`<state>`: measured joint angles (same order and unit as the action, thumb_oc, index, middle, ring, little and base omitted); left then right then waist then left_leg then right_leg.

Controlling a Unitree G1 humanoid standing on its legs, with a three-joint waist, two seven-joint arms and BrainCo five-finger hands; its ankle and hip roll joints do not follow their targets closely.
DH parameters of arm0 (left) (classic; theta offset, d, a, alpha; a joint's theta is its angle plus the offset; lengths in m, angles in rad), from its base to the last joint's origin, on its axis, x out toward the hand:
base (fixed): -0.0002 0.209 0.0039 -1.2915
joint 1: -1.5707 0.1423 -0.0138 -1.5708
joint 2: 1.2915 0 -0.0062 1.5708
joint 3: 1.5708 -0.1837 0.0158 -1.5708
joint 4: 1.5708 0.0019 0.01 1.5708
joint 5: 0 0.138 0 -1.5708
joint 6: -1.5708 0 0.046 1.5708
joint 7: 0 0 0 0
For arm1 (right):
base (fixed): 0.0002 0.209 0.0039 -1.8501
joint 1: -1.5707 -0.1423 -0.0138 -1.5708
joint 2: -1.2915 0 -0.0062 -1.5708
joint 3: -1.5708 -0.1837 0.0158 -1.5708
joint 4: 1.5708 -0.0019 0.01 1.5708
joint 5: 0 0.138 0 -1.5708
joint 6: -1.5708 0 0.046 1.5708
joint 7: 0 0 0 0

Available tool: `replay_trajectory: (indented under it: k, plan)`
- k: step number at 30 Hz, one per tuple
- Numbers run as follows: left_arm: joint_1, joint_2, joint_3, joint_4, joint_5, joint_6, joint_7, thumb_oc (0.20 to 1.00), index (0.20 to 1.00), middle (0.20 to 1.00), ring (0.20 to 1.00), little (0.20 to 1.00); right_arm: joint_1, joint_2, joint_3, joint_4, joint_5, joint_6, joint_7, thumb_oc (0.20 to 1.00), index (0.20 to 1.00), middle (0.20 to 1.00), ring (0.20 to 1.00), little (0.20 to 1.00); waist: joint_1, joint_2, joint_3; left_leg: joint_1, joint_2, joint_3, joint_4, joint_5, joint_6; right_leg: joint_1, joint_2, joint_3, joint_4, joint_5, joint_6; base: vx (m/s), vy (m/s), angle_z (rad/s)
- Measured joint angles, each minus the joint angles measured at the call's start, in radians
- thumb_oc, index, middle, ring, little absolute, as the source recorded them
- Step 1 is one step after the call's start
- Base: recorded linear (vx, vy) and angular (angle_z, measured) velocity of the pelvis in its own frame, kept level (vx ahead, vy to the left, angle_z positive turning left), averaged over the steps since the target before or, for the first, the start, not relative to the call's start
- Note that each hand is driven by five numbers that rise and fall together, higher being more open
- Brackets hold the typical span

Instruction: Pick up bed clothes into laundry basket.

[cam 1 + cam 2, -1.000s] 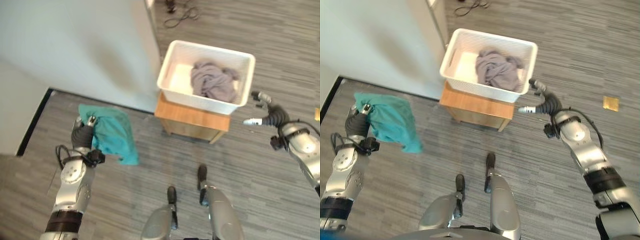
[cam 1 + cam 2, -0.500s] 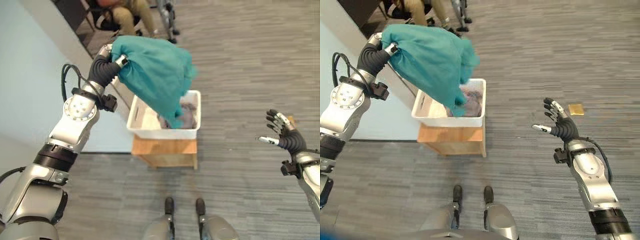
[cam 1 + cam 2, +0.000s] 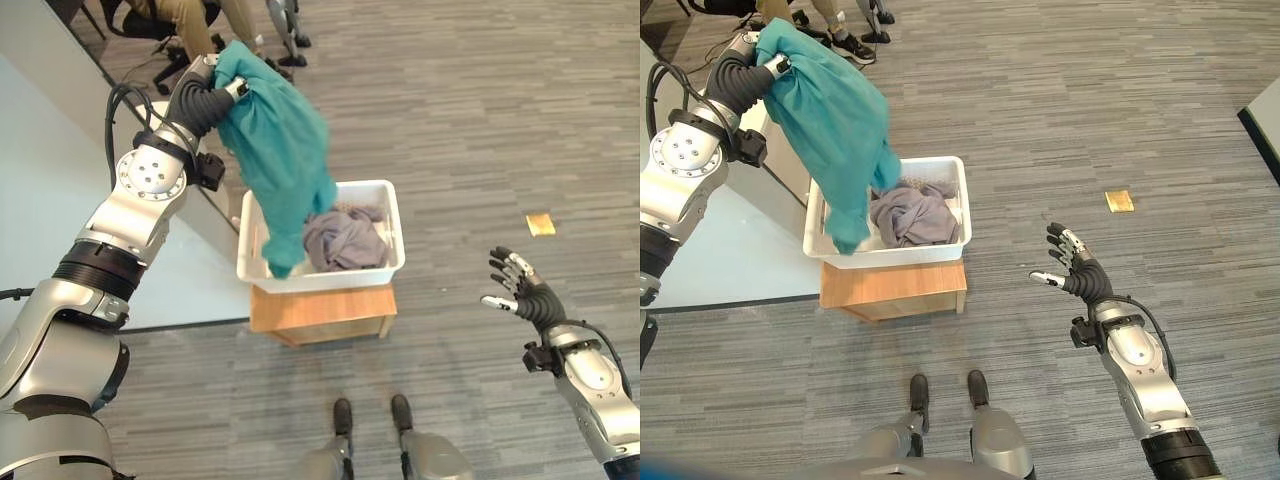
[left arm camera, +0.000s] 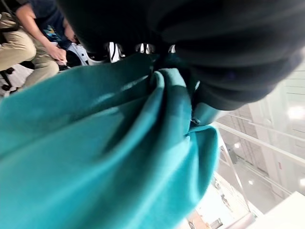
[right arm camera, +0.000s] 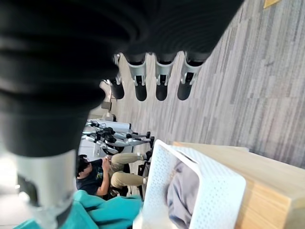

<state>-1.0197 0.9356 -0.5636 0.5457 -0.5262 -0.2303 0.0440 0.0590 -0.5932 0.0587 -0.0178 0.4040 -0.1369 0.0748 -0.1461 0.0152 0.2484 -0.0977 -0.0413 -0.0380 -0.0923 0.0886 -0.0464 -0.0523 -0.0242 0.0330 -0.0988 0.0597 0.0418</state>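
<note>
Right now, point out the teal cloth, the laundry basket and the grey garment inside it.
teal cloth [image 3: 280, 150], left eye view, on its hanging middle below the left hand.
laundry basket [image 3: 330, 278], left eye view, on its white front wall.
grey garment [image 3: 345, 240], left eye view, on the crumpled heap's centre.

Two cloths: one teal cloth [image 3: 282, 150] hanging from left robot hand [image 3: 215, 78], lower end draped into basket; one grey cloth [image 3: 343, 239] lying in basket, below that robot hand. One white laundry basket [image 3: 322, 279]. One wooden stand [image 3: 320, 312] under basket. One yellow floor marker [image 3: 540, 224], beyond right robot hand [image 3: 520, 288]. One seated person [image 3: 190, 22], behind left robot hand. Two robot hands.
</note>
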Motion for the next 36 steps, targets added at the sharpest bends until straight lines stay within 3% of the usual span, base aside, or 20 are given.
replay_trajectory:
  k: [11,19,28,29,30,36]
  plan:
    - [0.005,-0.008,-0.02,0.075,0.034,0.002,0.019,0.2,0.2,0.2,0.2,0.2,0.011,0.019,0.038,0.046,-0.005,-0.002,-0.003,1.0,1.0,1.0,1.0,1.0,0.01,-0.022,0.017,-0.026,0.005,0.003,0.0,-0.006,0.012,-0.031,0.006,0.005,0.0,0.009,0.003,0.0,0.012,-0.02]
    - [0.006,-0.108,-0.061,0.166,0.127,0.039,-0.005,0.2,0.2,0.2,0.2,0.2,-0.025,0.022,0.067,0.034,-0.009,-0.002,-0.005,1.0,1.0,1.0,1.0,1.0,0.009,-0.025,0.073,-0.059,0.005,0.022,0.0,0.0,0.018,-0.066,0.007,0.018,0.0,0.016,0.005,-0.03,0.001,-0.04]
    - [-0.006,-0.156,-0.08,0.224,0.208,0.05,-0.009,0.2,0.2,0.2,0.2,0.2,-0.055,0.022,0.081,0.029,-0.011,-0.003,-0.03,1.0,1.0,1.0,1.0,1.0,-0.035,-0.036,0.121,-0.076,0.009,0.035,0.0,0.0,0.019,-0.09,0.01,0.031,0.0,0.018,0.004,-0.01,0.005,-0.05]
    - [-0.008,-0.157,-0.1,0.224,0.233,0.053,-0.011,0.445,0.445,0.445,0.445,0.445,-0.053,0.022,0.082,0.027,-0.011,-0.003,-0.031,1.0,1.0,1.0,1.0,1.0,-0.037,-0.037,0.121,-0.076,0.009,0.038,0.0,0.0,0.019,-0.091,0.01,0.033,0.0,0.018,0.004,0.0,0.0,0.0]
    - [-0.009,-0.157,-0.11,0.224,0.252,0.057,-0.014,1.0,1.0,1.0,1.0,1.0,-0.052,0.022,0.082,0.023,-0.011,-0.003,-0.031,1.0,1.0,1.0,1.0,1.0,-0.037,-0.037,0.121,-0.076,0.01,0.041,0.0,0.0,0.019,-0.092,0.01,0.034,0.0,0.018,0.004,-0.01,0.008,-0.08]
    - [-0.009,-0.177,-0.116,0.227,0.314,0.067,-0.019,1.0,1.0,1.0,1.0,1.0,-0.031,0.022,0.071,0.013,-0.012,-0.004,-0.034,1.0,1.0,1.0,1.0,1.0,-0.041,-0.038,0.129,-0.079,0.017,0.054,-0.001,0.0,0.019,-0.099,0.017,0.046,0.0,0.023,0.001,0.0,0.001,-0.07]
